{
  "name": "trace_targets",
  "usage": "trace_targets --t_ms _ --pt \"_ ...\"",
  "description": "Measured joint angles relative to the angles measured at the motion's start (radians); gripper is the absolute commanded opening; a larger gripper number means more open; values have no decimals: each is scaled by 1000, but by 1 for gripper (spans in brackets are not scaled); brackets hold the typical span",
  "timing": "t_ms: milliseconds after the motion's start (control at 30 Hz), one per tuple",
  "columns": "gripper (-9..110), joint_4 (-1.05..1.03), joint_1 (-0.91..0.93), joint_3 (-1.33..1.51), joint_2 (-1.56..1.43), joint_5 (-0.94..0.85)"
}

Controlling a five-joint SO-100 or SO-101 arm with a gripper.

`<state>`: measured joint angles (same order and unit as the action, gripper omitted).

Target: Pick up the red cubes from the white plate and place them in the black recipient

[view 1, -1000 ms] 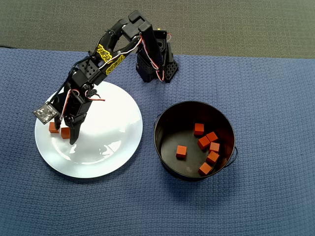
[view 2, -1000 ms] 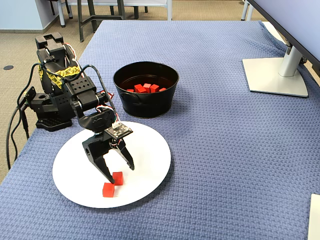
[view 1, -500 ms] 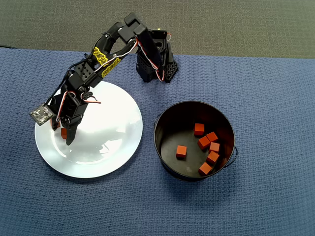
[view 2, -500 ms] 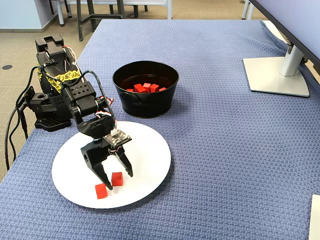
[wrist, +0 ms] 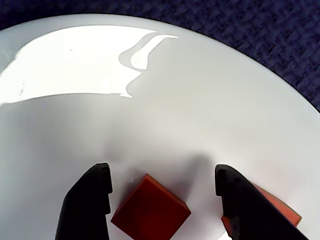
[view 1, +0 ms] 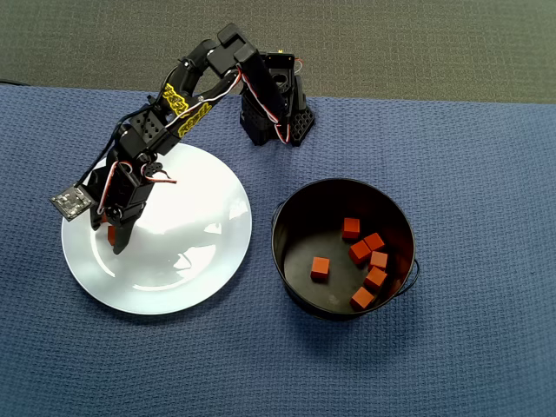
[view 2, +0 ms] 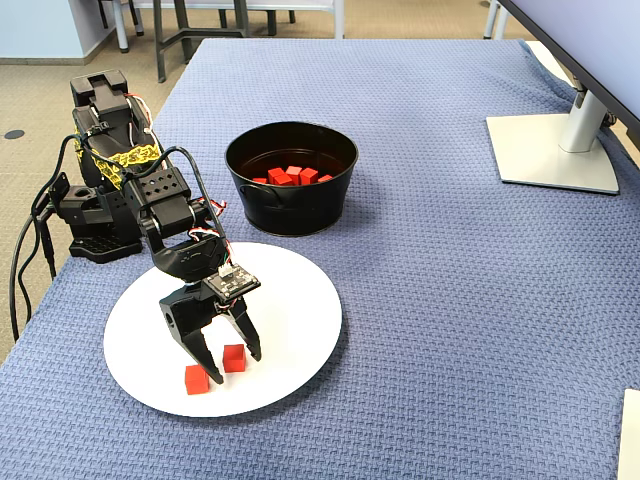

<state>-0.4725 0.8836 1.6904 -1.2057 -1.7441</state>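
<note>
Wrist view first: we see our claw (wrist: 165, 200) spread wide, with one red cube (wrist: 151, 212) sitting right between the two fingers. The fingers are not touching it yet. A second red cube (wrist: 277, 207) peeks out just behind the finger on the right of that view.

In the fixed view, our claw (view 2: 228, 362) is down low over the white plate (view 2: 290, 290). One cube (view 2: 234, 357) is between the fingers and the other cube (view 2: 196, 379) sits just beside the claw, near the plate's front edge. Both are on the plate.

The black recipient (view 2: 291, 205) stands on the blue counter (view 2: 450, 280) next to the plate. In the overhead view we count seven red cubes inside it (view 1: 360, 256).

So we think we are on the grab step for one of the last two cubes. Next we would press the fingers together on the cube, lift it, and carry it over to the black recipient. The cube sits turned a bit, so it may twist as we squeeze.

Some things are hard to see. In the overhead view the arm (view 1: 165, 122) covers almost all of the two plate cubes. In the wrist view the second cube is cut off by the finger and the picture's edge. We cannot tell if the fingertips touch the plate.
</note>
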Motion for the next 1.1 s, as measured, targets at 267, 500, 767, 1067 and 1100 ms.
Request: trace_targets --t_ms 267,500,767,1067,1100 --pt "18 37 -5 81 -34 3" --pt "12 43 -14 120 -63 15" --pt "2 43 -35 121 -66 46" --pt "23 43 -25 121 -66 69" --pt "25 43 -25 121 -66 69"
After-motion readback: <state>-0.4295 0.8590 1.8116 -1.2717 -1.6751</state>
